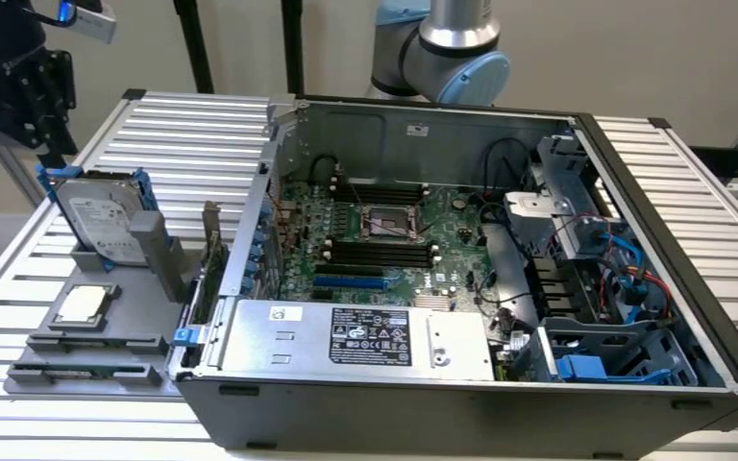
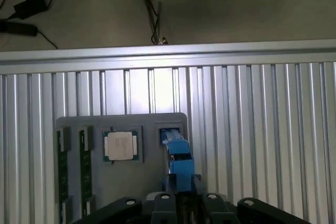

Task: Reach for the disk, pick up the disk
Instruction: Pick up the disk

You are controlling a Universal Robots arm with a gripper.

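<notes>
The disk (image 1: pixel 97 219) stands on edge in a slot of the grey holder (image 1: pixel 87 341) on the exterior view's left. It is silver-grey with a white label and a blue carrier. My gripper (image 1: pixel 53 161) hangs right over its upper corner, at the carrier's top edge. In the wrist view I look down on the disk's blue edge (image 2: pixel 177 162), which runs up between my gripper's (image 2: pixel 179 187) fingers. The jaws are open on either side of that edge. The disk's foot still sits in the holder slot.
A small square silver chip (image 2: pixel 119 145) lies on the same holder beside the disk. An open computer case (image 1: pixel 472 279) with a silver box (image 1: pixel 356 336) takes up the slatted table's (image 1: pixel 676 163) middle. Cables lie on the floor (image 2: pixel 31 9) past the table edge.
</notes>
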